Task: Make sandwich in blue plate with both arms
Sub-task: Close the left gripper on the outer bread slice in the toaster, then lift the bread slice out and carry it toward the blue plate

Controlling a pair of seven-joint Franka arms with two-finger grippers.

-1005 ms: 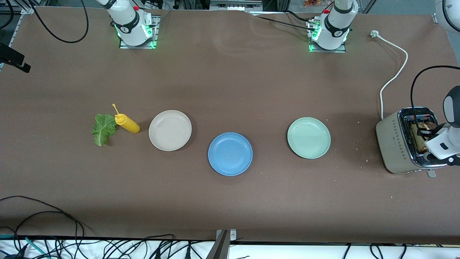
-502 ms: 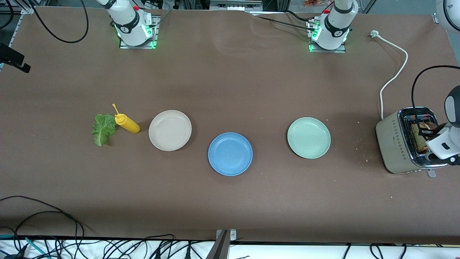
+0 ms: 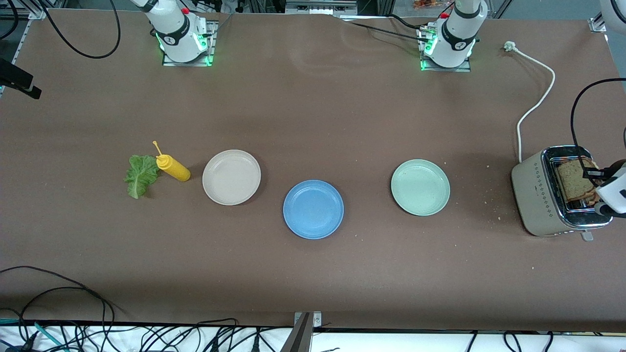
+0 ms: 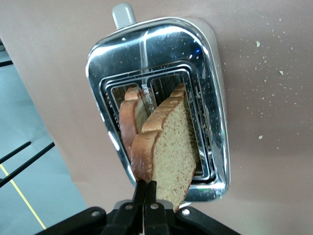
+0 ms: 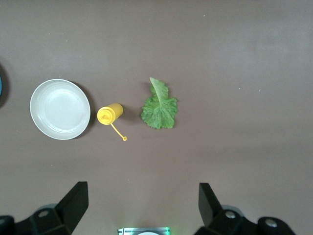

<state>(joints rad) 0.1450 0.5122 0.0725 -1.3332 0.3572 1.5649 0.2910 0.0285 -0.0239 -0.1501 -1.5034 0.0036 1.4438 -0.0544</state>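
The blue plate (image 3: 313, 209) lies bare at mid-table. My left gripper (image 4: 146, 187) (image 3: 593, 177) is over the toaster (image 3: 538, 195), shut on the crust edge of a tan bread slice (image 4: 171, 154) (image 3: 576, 182). That slice is raised partly out of its slot. A second bread slice (image 4: 128, 117) stands in the other slot. The green lettuce leaf (image 3: 141, 175) (image 5: 159, 107) lies toward the right arm's end of the table. My right gripper (image 5: 142, 192) hangs open high over the table near the lettuce, holding nothing. It is at the left edge of the front view.
A yellow squeeze bottle (image 3: 172, 167) lies on its side between the lettuce and a beige plate (image 3: 231, 177). A pale green plate (image 3: 420, 187) sits between the blue plate and the toaster. Crumbs dot the table near the toaster, and its white cord (image 3: 538, 102) runs toward the bases.
My left gripper has shut on the bread slice and lifted it partly out of the toaster. The right arm has not moved.
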